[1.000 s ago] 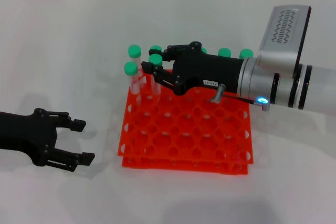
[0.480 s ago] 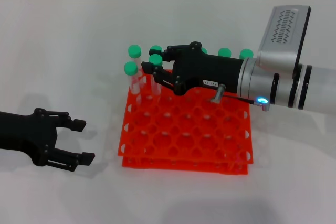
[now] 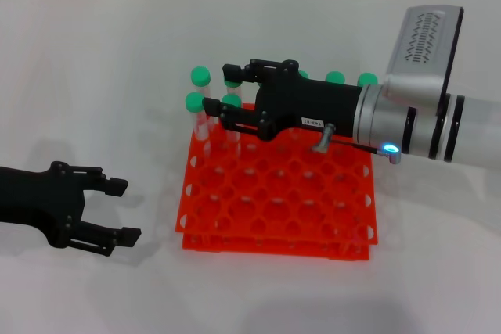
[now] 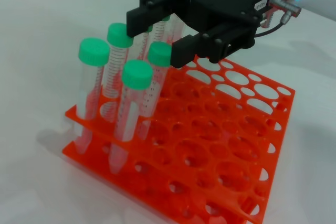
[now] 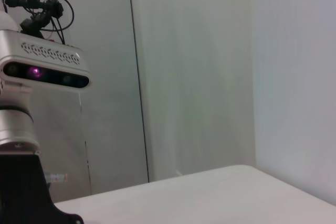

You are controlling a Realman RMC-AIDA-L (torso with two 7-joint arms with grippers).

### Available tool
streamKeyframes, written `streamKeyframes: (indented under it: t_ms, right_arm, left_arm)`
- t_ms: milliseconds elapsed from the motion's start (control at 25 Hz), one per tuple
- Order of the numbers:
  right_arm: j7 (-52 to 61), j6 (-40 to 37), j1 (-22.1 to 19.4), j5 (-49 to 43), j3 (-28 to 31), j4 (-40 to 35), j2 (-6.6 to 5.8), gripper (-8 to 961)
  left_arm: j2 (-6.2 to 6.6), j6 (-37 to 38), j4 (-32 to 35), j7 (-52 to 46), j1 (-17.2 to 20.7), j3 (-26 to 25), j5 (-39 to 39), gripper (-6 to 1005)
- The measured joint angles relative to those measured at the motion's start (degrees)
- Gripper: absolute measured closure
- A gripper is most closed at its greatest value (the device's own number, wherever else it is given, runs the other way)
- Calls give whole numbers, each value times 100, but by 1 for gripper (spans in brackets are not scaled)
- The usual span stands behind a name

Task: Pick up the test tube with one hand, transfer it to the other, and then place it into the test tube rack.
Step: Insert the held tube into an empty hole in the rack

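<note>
The orange-red test tube rack (image 3: pixel 275 218) stands mid-table and also shows in the left wrist view (image 4: pixel 223 153). My right gripper (image 3: pixel 219 87), with its white label and blue light, hovers over the rack's back left corner, open and empty. A green-capped test tube (image 3: pixel 231 102) stands upright in a rack hole between its spread fingers, apart from both. The left wrist view shows the same tube (image 4: pixel 159 54) and the right gripper (image 4: pixel 157 36). My left gripper (image 3: pixel 116 210) is open and empty, low over the table left of the rack.
Several other green-capped tubes stand in the rack: two at the back left corner (image 3: pixel 200 77) and some along the back row (image 3: pixel 335 78). The right arm's silver wrist (image 3: pixel 407 127) hangs over the rack's right side. The right wrist view shows a wall, the table top and the other arm's silver wrist camera.
My right gripper's fingers have spread apart off the tube's cap. The tube has sunk slightly and stands free in the rack. The left arm has not moved.
</note>
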Motion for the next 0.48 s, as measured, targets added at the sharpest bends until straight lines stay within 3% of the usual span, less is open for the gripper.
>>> streamKeyframes:
  t_ms: [40, 200, 480]
  right_arm:
    - [-8, -18, -36, 0, 15, -40, -3, 388]
    - [-42, -170, -242, -18, 115, -203, -42, 366]
    - [-137, -918, -785, -133, 664, -348, -104, 334]
  left_arm:
    - [2, 7, 0, 0, 1, 0, -4, 118]
    - [5, 50, 0, 24, 8, -57, -22, 118]
    - [-32, 231, -5, 261, 31, -628, -178, 118]
